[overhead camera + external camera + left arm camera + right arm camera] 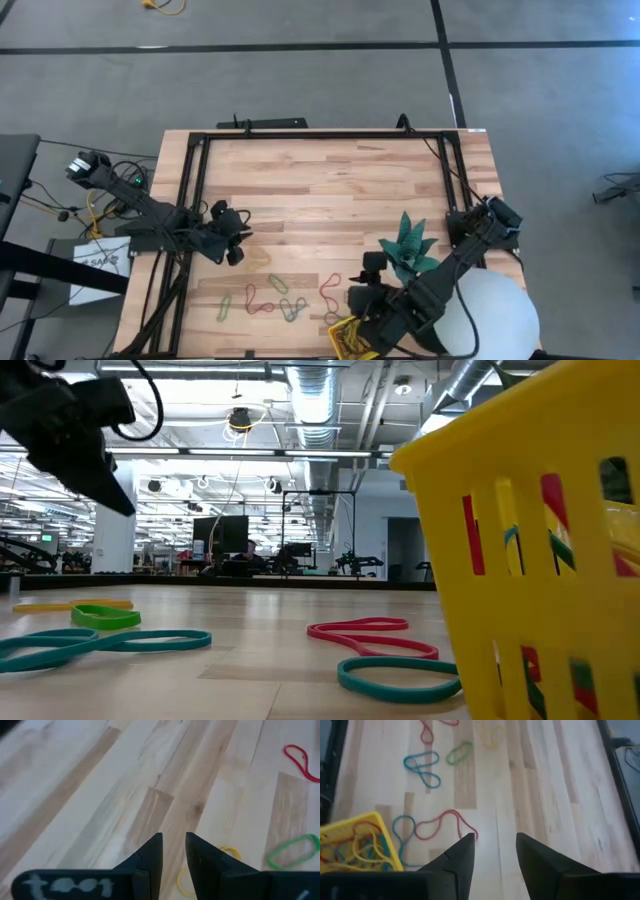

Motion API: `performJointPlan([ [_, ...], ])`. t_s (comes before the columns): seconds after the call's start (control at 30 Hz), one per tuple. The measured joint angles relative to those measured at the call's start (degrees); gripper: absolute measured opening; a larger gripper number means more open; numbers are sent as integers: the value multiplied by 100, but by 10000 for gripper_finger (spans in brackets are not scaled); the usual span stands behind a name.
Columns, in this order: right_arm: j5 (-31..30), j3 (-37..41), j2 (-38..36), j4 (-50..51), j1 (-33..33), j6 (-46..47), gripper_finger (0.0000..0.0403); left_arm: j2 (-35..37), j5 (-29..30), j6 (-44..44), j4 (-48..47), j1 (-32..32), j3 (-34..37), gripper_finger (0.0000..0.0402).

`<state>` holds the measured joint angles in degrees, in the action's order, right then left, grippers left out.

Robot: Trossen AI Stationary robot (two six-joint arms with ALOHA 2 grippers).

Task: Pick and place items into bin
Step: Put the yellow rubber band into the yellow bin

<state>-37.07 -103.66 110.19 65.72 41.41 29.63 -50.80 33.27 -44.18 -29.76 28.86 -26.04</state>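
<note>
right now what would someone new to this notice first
Probably the big white sphere at the table's near right corner, with the teal paper star beside it. Next, the coloured loops scattered along the near edge and the small yellow bin, already holding several, beneath the right pincer.

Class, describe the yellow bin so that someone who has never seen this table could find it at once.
Start at the big white ball at one near corner of the wooden table. Just beside it, at the table's near edge, under the right gripper, sits the bin. It is the only slotted yellow container, with coloured bands heaped inside it.
</note>
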Motion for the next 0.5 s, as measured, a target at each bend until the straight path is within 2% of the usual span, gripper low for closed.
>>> performJointPlan([
  [0.2,227,4,-343,147,-225,-689,152,-423,-60,-232,636,0,199,73],
  [0.37,263,9,-933,50,-416,-1080,155,-1237,-525,-100,1392,0,199,73],
  [0.43,374,298,-1205,-557,-525,-1476,154,-1576,-706,-17,1678,0,199,73],
  [0.5,827,912,-1544,-1504,-700,-1991,153,-1898,-847,4,1953,0,199,73],
])
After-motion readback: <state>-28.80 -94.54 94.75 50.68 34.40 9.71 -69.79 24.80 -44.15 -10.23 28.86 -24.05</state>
